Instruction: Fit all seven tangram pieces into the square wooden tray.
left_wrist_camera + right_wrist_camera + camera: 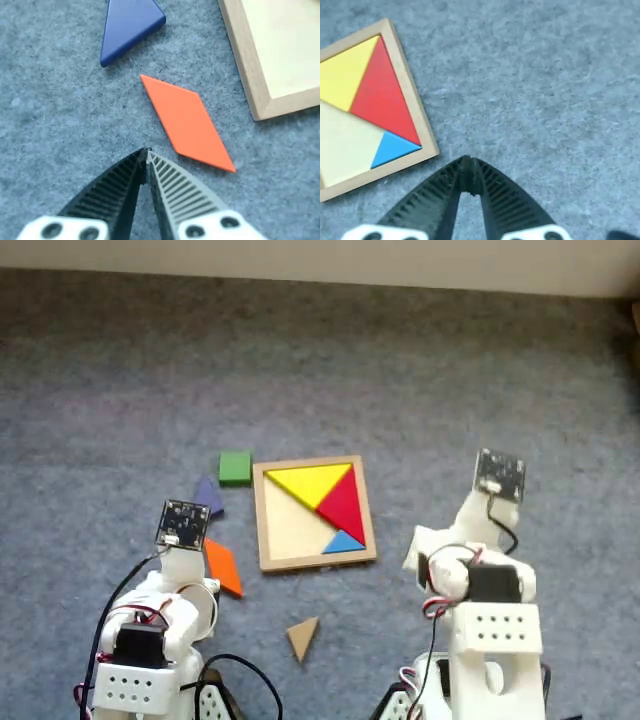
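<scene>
Three pieces lie in the square wooden tray (312, 563): the yellow triangle (305, 483) along the far rim, the red triangle (343, 505) against the side nearest my right arm, and the light blue triangle (342, 541) in the near corner on that same side. The remaining floor of the tray is pale bare wood. Both wrist views cut the tray off at their edges.

Four pieces lie outside it on the grey carpet (450, 390). The green square (235, 468) sits just beside the tray's far corner on my left arm's side. The dark blue triangle (208, 495) is near it, partly hidden behind my left wrist in the high view and cropped at the edge of the left wrist view. The orange parallelogram (224, 567) lies flat beside the tray's near corner, apart from it. The tan triangle (302, 637) lies between my two arms, nearer their bases.

My left gripper (146, 155) has its jaws pressed together and empty, the tips just beside the orange parallelogram; whether they touch the carpet I cannot tell. My right gripper (466, 165) is also closed at the tips, holding nothing, above carpet near the tray's light blue corner.
</scene>
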You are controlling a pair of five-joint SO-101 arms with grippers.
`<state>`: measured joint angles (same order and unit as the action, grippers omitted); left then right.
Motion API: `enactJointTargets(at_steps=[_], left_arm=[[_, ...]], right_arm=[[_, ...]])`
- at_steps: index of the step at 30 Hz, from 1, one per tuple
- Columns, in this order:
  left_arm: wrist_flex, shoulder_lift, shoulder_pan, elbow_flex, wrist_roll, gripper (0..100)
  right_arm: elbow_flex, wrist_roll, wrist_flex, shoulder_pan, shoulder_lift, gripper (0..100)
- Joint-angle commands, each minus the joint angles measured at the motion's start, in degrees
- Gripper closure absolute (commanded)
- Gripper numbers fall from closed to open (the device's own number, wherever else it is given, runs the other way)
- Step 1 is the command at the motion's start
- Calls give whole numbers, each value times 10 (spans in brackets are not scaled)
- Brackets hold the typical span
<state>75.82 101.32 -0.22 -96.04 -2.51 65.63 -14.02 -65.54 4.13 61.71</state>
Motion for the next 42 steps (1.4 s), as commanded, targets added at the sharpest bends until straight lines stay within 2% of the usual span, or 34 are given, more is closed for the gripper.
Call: enactJointTargets(at_steps=[1,6,25,28,31,36,37,40,42], left_arm=[[2,28,9,-11,4,995],[2,28,12,-11,4,995],[2,29,9,-7,4,995],[1,29,5,43,4,995],[0,29,-36,103,5,995],[-38,28,-65,203,6,995],[-39,28,-64,219,25,995],[-40,28,-65,269,168,995],[-40,26,-64,300,186,995]], right_arm=[[75,8,71,-31,73,994],[153,11,85,-53,153,994],[359,10,82,-51,439,994],[360,11,84,-51,429,994],[360,9,82,-50,428,994],[361,11,82,-50,423,994],[361,11,81,-50,423,994],[361,11,81,-51,423,994],[361,11,81,-51,423,994]])
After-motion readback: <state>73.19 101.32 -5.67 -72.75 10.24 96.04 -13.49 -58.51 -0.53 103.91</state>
